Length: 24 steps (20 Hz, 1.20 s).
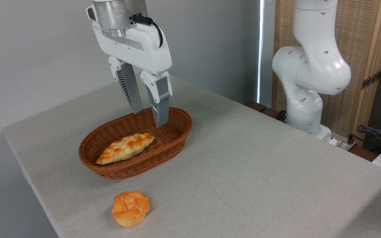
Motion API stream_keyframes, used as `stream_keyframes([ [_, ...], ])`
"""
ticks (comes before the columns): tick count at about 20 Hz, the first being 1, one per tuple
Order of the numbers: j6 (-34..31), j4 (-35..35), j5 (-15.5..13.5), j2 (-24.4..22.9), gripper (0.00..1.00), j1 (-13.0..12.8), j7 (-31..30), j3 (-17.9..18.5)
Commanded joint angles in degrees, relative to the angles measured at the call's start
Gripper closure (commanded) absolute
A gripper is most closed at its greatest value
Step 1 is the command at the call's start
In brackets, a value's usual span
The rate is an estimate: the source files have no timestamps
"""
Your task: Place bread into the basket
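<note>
Small round orange-golden bun (130, 208) on grey table (260, 172), near oval brown wicker basket (177, 138) holding long braided loaf (125, 148). Gripper (149, 119) above basket, fingers spread, empty.

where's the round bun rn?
The round bun sits on the table near the front edge, just in front of the basket, outside it.

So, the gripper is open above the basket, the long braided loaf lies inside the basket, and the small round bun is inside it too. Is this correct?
Not quite. In the camera view the small round bun sits on the table in front of the basket, outside it. The rest holds: the gripper is open above the basket, and the long braided loaf lies inside.
</note>
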Motion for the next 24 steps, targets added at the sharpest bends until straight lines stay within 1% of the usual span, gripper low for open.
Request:
stream_keyframes([
  [1, 1.2, -1.5, 0.1, -1.2, 0.0, -0.2, 1.6, 0.6],
  [17, 1.6, -1.5, 0.1, -1.2, 0.0, -0.2, 1.6, 0.6],
  [22, 4.5, -2.4, 0.1, -1.2, 0.0, -0.2, 1.5, 0.5],
  [24, 7.2, -4.2, 0.2, -1.3, 0.0, -0.2, 1.5, 0.5],
])
